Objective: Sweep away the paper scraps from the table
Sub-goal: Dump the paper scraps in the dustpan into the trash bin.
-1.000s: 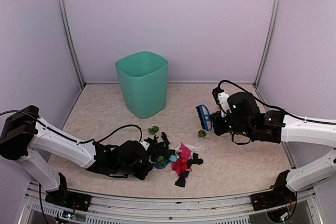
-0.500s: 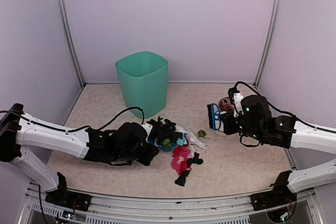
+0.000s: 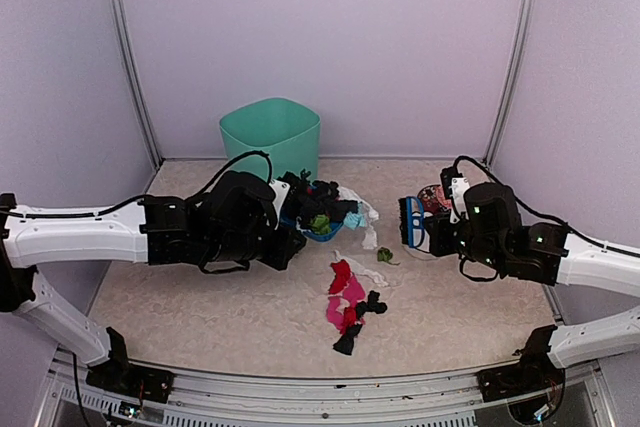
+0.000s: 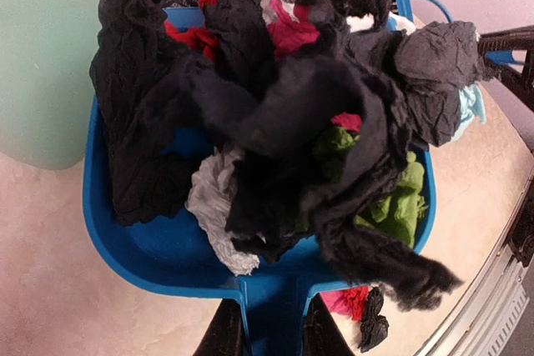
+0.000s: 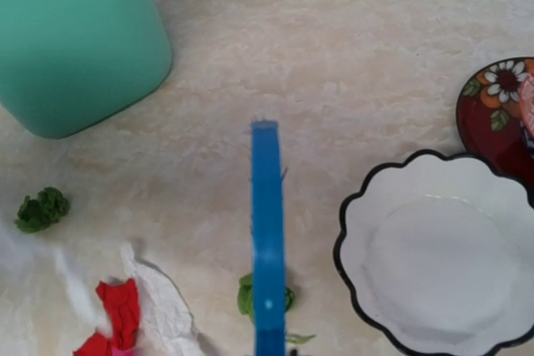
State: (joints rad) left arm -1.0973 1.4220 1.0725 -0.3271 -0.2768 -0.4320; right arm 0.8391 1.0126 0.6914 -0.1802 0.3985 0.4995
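My left gripper (image 3: 283, 234) is shut on the handle of the blue dustpan (image 3: 322, 232), holding it above the table (image 3: 200, 297) beside the green bin (image 3: 272, 137). The left wrist view shows the dustpan (image 4: 142, 248) heaped with black, red, white and green paper scraps (image 4: 275, 106), with my left gripper (image 4: 271, 335) on its handle. Pink, red and black scraps (image 3: 347, 309), a white scrap (image 3: 350, 267) and a green scrap (image 3: 384, 255) lie on the table. My right gripper (image 3: 432, 232) is shut on the blue brush (image 3: 411, 220), which is held over a green scrap (image 5: 250, 296).
A white scalloped bowl (image 5: 450, 256) and a red floral plate (image 5: 501, 106) sit right of the brush (image 5: 267, 239). The bin (image 5: 75, 39) stands at the back left. Another green scrap (image 5: 42, 208), a red scrap (image 5: 117, 310) and white paper (image 5: 167, 310) lie left of the brush.
My left arm has lifted the loaded dustpan off the table and carried it back toward the bin. My right arm has drawn the brush a little to the right.
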